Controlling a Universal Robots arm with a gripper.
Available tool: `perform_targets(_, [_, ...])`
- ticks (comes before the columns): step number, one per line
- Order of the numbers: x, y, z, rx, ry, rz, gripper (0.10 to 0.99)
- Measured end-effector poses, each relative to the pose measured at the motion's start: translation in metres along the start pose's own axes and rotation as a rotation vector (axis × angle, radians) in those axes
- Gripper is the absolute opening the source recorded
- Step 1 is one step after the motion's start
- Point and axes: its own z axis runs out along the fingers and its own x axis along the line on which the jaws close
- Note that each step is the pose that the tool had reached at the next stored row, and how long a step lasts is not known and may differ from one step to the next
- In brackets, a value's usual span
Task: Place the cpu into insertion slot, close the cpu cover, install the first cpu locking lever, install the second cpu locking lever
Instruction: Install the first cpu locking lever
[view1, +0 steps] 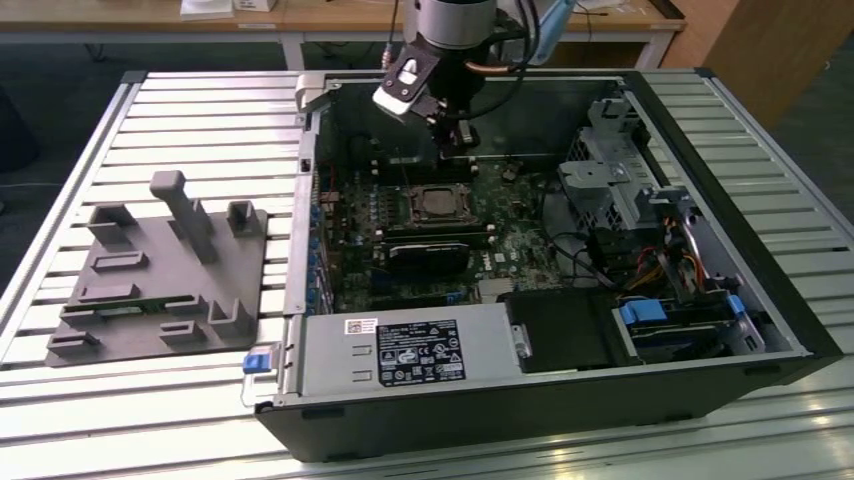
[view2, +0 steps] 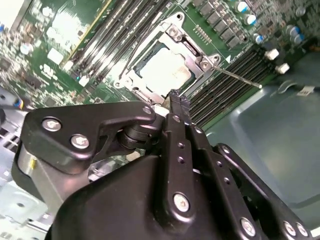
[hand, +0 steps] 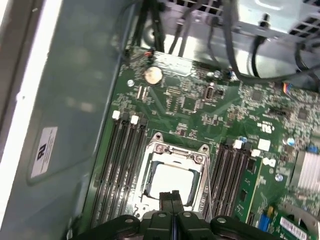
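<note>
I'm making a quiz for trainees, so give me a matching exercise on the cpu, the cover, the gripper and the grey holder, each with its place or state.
Things:
1. cpu
2. cover
3. gripper
4. grey holder

Places or states:
A. fingers shut, at the cover's edge
B. outside the case, on the slatted table, at the exterior view's left
C. down flat, framing the chip
D. under the cover's window, silver top showing

Pairs: 1-D, 2-C, 3-A, 4-B

Print on the power supply label (view1: 416, 355) (black, white-marked) cannot be read.
</note>
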Motion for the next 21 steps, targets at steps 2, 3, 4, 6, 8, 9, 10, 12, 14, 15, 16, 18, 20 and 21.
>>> perform_targets(2, [0.0000,0.0000,0.0000,0.000,0.0013,-0.054,0.114])
perform_targets(3, [0.0000,0.0000,0.0000,0.000,0.0017,-0.072,0.114])
perform_targets(4, [0.0000,0.0000,0.0000,0.000,0.0022,-0.090,0.114])
perform_targets(6, [0.0000,0.0000,0.0000,0.000,0.0031,-0.127,0.114])
perform_targets(8, [0.0000,0.0000,0.0000,0.001,0.0039,-0.161,0.114])
perform_targets(9, [0.0000,0.0000,0.0000,0.001,0.0043,-0.176,0.114])
perform_targets(10, [0.0000,0.0000,0.0000,0.001,0.0046,-0.189,0.114])
perform_targets(12, [0.0000,0.0000,0.0000,0.001,0.0051,-0.208,0.114])
perform_targets(14, [0.0000,0.0000,0.0000,0.001,0.0056,-0.226,0.114])
perform_targets(15, [0.0000,0.0000,0.0000,0.001,0.0058,-0.236,0.114])
perform_targets(16, [0.0000,0.0000,0.0000,0.001,0.0061,-0.247,0.114])
perform_targets(18, [0.0000,0.0000,0.0000,0.001,0.0066,-0.267,0.114])
perform_targets(20, [0.0000,0.0000,0.0000,0.001,0.0070,-0.287,0.114])
perform_targets(21, [0.0000,0.0000,0.0000,0.001,0.0073,-0.296,0.114])
